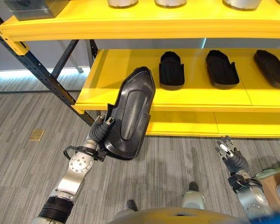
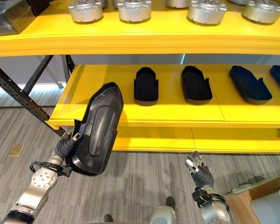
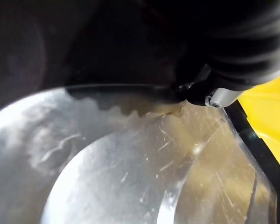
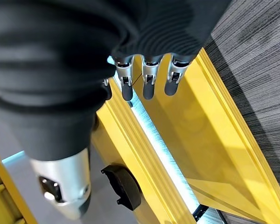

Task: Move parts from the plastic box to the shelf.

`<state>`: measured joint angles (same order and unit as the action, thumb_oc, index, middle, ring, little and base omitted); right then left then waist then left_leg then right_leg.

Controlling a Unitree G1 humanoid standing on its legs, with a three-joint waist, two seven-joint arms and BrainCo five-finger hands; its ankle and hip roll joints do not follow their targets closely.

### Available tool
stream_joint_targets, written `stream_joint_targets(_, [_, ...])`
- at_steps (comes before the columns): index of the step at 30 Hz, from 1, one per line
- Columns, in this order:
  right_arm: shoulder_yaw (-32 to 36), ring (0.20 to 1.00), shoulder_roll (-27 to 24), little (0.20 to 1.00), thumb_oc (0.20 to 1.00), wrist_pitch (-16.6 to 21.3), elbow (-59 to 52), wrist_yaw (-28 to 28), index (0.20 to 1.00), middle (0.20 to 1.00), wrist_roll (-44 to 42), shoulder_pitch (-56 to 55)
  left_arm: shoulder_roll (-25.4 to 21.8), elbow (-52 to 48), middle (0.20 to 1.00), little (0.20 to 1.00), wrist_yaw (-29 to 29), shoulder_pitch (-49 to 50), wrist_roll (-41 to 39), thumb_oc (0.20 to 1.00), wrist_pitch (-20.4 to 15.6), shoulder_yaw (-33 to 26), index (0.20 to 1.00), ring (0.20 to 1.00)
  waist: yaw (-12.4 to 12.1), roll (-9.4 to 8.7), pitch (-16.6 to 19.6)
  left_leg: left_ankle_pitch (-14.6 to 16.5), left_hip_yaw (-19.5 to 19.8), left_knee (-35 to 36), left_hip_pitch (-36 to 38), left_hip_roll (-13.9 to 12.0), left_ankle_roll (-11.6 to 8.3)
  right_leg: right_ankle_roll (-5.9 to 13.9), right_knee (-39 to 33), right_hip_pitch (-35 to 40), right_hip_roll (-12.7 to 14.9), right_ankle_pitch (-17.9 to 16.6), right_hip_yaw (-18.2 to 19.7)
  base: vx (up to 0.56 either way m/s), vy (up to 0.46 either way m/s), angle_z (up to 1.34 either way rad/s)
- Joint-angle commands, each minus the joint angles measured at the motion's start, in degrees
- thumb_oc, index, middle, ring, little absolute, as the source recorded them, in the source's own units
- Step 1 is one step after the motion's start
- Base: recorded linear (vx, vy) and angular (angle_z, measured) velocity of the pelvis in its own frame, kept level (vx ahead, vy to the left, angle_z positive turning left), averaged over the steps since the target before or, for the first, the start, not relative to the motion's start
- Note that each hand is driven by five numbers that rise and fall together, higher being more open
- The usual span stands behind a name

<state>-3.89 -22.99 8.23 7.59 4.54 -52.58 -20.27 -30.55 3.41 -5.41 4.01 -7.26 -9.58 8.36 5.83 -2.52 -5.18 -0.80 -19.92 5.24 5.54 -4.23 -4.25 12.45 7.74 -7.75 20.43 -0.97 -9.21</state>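
Left hand grasps a black part at the shelf edge, risking a snag; right hand hangs relaxed in front of the shelf.

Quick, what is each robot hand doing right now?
Left hand: closed on the big black plastic part, holding it up in front of the yellow shelf.
Right hand: open, holding nothing, well above the floor.

Grey striped carpet floor; pale wall behind.
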Motion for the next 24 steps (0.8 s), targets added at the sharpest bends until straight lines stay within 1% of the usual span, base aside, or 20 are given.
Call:
stream_joint_targets(1, [0.23,1.000,0.44,1.000,1.000,1.44,-4.92,1.57,1.000,1.000,0.88,0.63,-2.74,-5.08,0.200,0.200,-2.91,-3.30,0.98,0.200,-5.20,-5.23,0.200,0.200,0.73,-2.39,-0.34,0.57,1.89,-2.13,-0.02,-4.54,-0.98,2.55,-5.22,6.09,3.66,-16.63,-1.25,0.03,0.033,-0.02])
stream_joint_targets(6, [-0.30,1.000,0.52,1.000,1.000,1.38,-5.33,1.43,1.000,1.000,0.91,0.94,-2.48,-3.83,0.200,0.200,-4.35,-5.93,2.10,0.200,-5.21,-4.04,0.200,0.200,0.89,-3.19,-0.18,1.32,1.96,-3.36,-1.17,-4.19,-0.76,2.55,-5.64,5.90,3.88,-17.77,-1.44,0.02,0.029,0.01])
stream_joint_targets(7, [-0.79,1.000,0.52,1.000,1.000,1.37,-5.50,1.35,1.000,1.000,0.91,1.22,-2.36,-3.30,0.200,0.200,-4.97,-6.54,2.25,0.200,-5.15,-4.06,0.200,0.200,0.77,-3.76,0.10,1.71,2.16,-3.26,-1.21,-3.69,-0.43,2.55,-6.07,6.03,4.19,-18.37,-1.49,0.05,0.083,-0.03])
stream_joint_targets(8, [-1.30,1.000,0.55,1.000,1.000,1.30,-5.40,1.41,1.000,1.000,0.95,1.52,-2.49,-3.22,0.200,0.200,-5.68,-7.08,2.77,0.200,-5.01,-3.86,0.200,0.200,0.72,-4.18,0.13,2.34,2.61,-3.03,-0.84,-2.79,0.29,2.55,-5.24,5.61,4.64,-19.27,-1.12,0.05,0.084,-0.03])
stream_joint_targets(9, [-1.30,1.000,0.57,1.000,1.000,1.31,-5.38,1.42,1.000,1.000,0.95,1.55,-2.50,-3.21,0.200,0.200,-5.71,-7.11,2.78,0.200,-5.00,-3.84,0.200,0.200,0.69,-4.23,0.12,2.34,2.58,-3.02,-0.84,-2.72,0.33,2.55,-5.16,5.54,4.71,-19.25,-1.06,0.05,0.146,-0.01])
stream_joint_targets(10, [-1.64,1.000,0.92,1.000,1.000,1.24,-4.84,1.42,1.000,1.000,0.50,1.88,-2.45,-3.23,0.200,0.200,-5.78,-7.65,3.13,0.200,-4.83,-3.63,0.200,0.200,0.83,-4.17,-0.56,2.99,3.17,-2.11,0.24,-2.01,1.32,2.55,-1.29,4.06,5.07,-20.97,0.88,0.03,0.207,0.03])
stream_joint_targets(11, [-2.20,1.000,1.30,1.000,1.000,1.40,-4.67,1.46,1.000,1.000,0.31,2.13,-2.25,-3.21,0.200,0.200,-5.98,-7.61,3.22,0.200,-4.81,-3.39,0.200,0.200,1.08,-3.37,-1.57,3.36,3.73,-0.86,1.99,-1.12,2.48,2.55,4.01,1.20,4.66,-23.02,3.43,0.03,0.207,0.03])
stream_joint_targets(12, [-2.20,1.000,1.31,1.000,1.000,1.40,-4.65,1.46,1.000,1.000,0.31,2.18,-2.26,-3.19,0.200,0.200,-5.99,-7.66,3.23,0.200,-4.82,-3.41,0.200,0.200,0.98,-3.48,-1.52,3.17,3.59,-0.78,1.87,-0.97,2.53,2.55,4.00,0.92,4.75,-23.19,3.66,0.01,0.187,0.03])
stream_joint_targets(13, [-2.46,1.000,1.36,1.000,1.000,1.39,-4.43,1.58,1.000,1.000,0.16,2.40,-2.19,-3.14,0.200,0.200,-6.00,-7.56,3.09,0.200,-4.79,-3.43,0.200,0.200,1.16,-2.90,-2.15,3.39,3.71,-0.25,2.71,-0.82,3.03,2.55,7.12,-1.43,4.42,-24.42,4.56,-0.01,0.135,0.00])
stream_joint_targets(14, [-2.81,1.000,1.21,1.000,1.000,1.46,-4.27,1.58,1.000,1.000,0.24,2.79,-2.10,-3.35,0.200,0.200,-5.98,-7.43,2.86,0.200,-4.80,-3.41,0.200,0.200,1.20,-2.19,-3.13,3.71,3.46,-0.24,3.46,-0.91,3.47,2.55,10.46,-3.88,4.26,-25.45,4.17,0.00,0.274,-0.18])
stream_joint_targets(15, [-3.39,1.000,1.24,1.000,1.000,1.78,-4.05,1.50,1.000,1.000,0.23,3.35,-1.62,-3.34,0.200,0.200,-5.69,-7.20,2.57,0.200,-4.68,-3.22,0.200,0.200,1.05,-0.67,-4.55,4.61,2.68,-0.24,4.61,-0.97,4.10,2.49,15.21,-7.02,4.65,-22.34,-0.04,0.06,0.266,-0.25])
stream_joint_targets(16, [-3.48,1.000,1.24,1.000,1.000,1.82,-3.92,1.36,1.000,1.000,0.12,3.54,-1.50,-3.34,0.200,0.200,-5.43,-6.93,2.49,0.200,-4.65,-3.18,0.200,0.200,1.31,-0.38,-4.44,5.73,2.69,-0.24,5.29,-0.72,4.05,2.55,15.15,-7.99,3.90,-19.86,-1.30,0.09,0.198,-0.32])
stream_joint_targets(17, [-3.77,1.000,1.10,1.000,1.000,1.81,-3.46,1.24,1.000,1.000,-0.22,3.93,-1.00,-3.15,0.200,0.200,-5.00,-6.41,2.11,0.200,-4.77,-3.02,0.200,0.200,2.19,-0.27,-4.32,5.39,1.63,-0.24,5.35,-0.79,3.78,1.25,12.62,-9.57,1.47,-15.89,-3.51,0.09,0.052,-0.28])
stream_joint_targets(18, [-3.80,1.000,1.05,1.000,1.000,1.83,-3.42,1.25,1.000,1.000,-0.24,3.94,-0.96,-3.14,0.200,0.200,-4.99,-6.37,2.10,0.200,-4.79,-3.06,0.200,0.200,2.27,-0.08,-4.31,5.48,1.66,-0.24,5.40,-1.03,3.66,1.19,12.68,-9.45,1.29,-15.69,-3.71,0.08,-0.030,-0.35])
stream_joint_targets(19, [-3.80,1.000,0.90,1.000,1.000,1.82,-3.39,1.35,1.000,1.000,-0.74,4.17,-0.65,-2.85,0.200,0.200,-4.63,-6.06,1.61,0.200,-4.81,-2.96,0.200,0.200,2.63,-0.14,-4.44,5.33,1.84,-0.24,5.52,-0.93,3.24,1.16,9.47,-9.61,-0.63,-14.55,-4.57,0.16,-0.098,-0.19])
stream_joint_targets(20, [-3.73,1.000,0.51,1.000,1.000,1.93,-3.66,1.56,1.000,1.000,-0.74,4.17,-0.39,-2.77,0.200,0.200,-4.10,-5.45,0.95,0.200,-4.81,-2.96,0.200,0.200,2.44,-0.62,-4.14,5.96,2.50,-0.24,6.07,-0.94,2.44,1.77,3.93,-8.64,-1.69,-12.81,-6.75,0.14,-0.185,-0.03])
stream_joint_targets(21, [-3.34,1.000,-0.19,1.000,1.000,2.22,-3.93,1.86,1.000,1.000,-0.56,3.53,-0.25,-2.54,0.200,0.200,-4.18,-5.16,0.18,0.200,-5.33,-2.68,0.200,0.200,2.64,-0.85,-3.87,5.31,2.41,-0.24,5.67,-1.34,1.80,0.06,-0.01,-5.55,-3.62,-10.05,-7.43,0.16,-0.213,0.16])
stream_joint_targets(22, [-3.08,1.000,-0.42,1.000,1.000,2.27,-4.05,1.86,1.000,1.000,-0.66,2.99,0.29,-2.66,0.200,0.200,-3.65,-4.81,0.11,0.200,-5.46,-2.15,0.200,0.200,2.68,-1.11,-3.47,4.83,2.93,-0.24,5.99,-1.66,1.53,0.23,0.38,-4.40,-3.41,-10.74,-6.31,0.05,-0.145,0.18])
stream_joint_targets(23, [-3.06,1.000,-0.43,1.000,1.000,2.27,-4.08,1.86,1.000,1.000,-0.67,2.93,0.31,-2.67,0.200,0.200,-3.65,-4.78,0.11,0.200,-5.47,-2.12,0.200,0.200,2.61,-1.13,-3.45,4.83,2.88,-0.24,6.01,-1.60,1.55,0.26,0.42,-4.45,-3.37,-10.74,-6.23,0.17,-0.196,0.39])
stream_joint_targets(24, [-2.80,1.000,-0.90,1.000,1.000,2.46,-4.25,1.82,1.000,1.000,-2.28,2.95,1.10,-2.24,0.200,0.200,-3.25,-4.38,-1.05,0.200,-5.73,-1.18,0.200,0.200,2.91,-1.25,-2.40,3.79,2.53,-0.24,5.79,-3.07,0.32,-1.29,-1.95,-1.87,-7.22,-8.56,-3.82,0.16,-0.205,0.64])
